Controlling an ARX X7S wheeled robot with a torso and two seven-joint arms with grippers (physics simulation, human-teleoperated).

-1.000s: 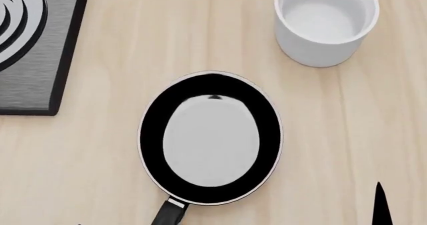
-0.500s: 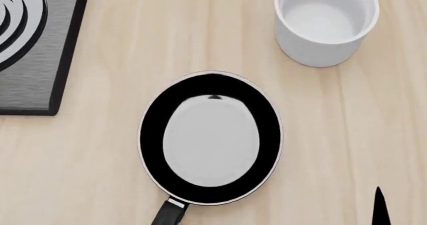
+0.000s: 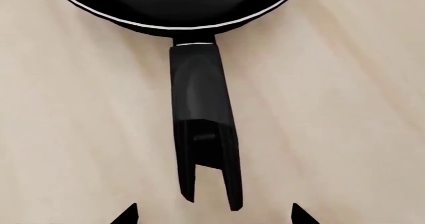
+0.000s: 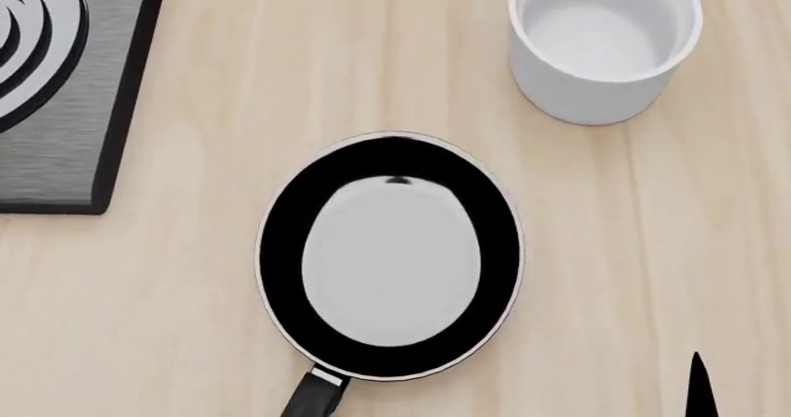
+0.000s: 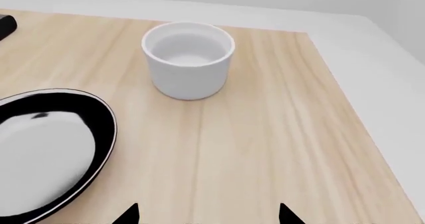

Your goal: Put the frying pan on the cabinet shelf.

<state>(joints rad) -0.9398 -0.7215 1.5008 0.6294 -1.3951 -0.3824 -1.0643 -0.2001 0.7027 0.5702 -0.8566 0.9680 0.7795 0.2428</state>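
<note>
Left gripper (image 3: 214, 215): 2 dark fingertips (image 3: 126, 215) showing at the frame edge of the left wrist view, jaws standing wide apart, nothing between them. Directly ahead of the gap, close to the tips but apart from them: black handle (image 3: 199, 119) of the frying pan (image 3: 174, 7), lying flat on the wooden tabletop (image 3: 345, 114), free end toward the jaws, centred between the 2 tips. Beyond the handle: pan body with thin silvery rim, only its near arc in view. Right gripper (image 5: 208, 215): 2 dark fingertips (image 5: 287, 214) at the frame edge of the right wrist view, jaws likewise spread apart and empty, above bare wood. Ahead of these jaws and off to 1 side: frying pan (image 5: 47, 154), black wall and pale-grey reflective base, resting on the tabletop (image 5: 265, 149), well clear of the tips. Farther ahead, roughly in line with the gap: white cylindrical cup (image 5: 188, 59), upright, empty, apart from the pan. Head view: frying pan (image 4: 389, 255) central on the tabletop (image 4: 185, 296), handle toward the robot; cup (image 4: 603, 42) beyond it on the right side; square black burner plate (image 4: 56, 93) with concentric rings beyond it on the left side; 1 dark fingertip (image 4: 699, 387) at the lower right edge.
</note>
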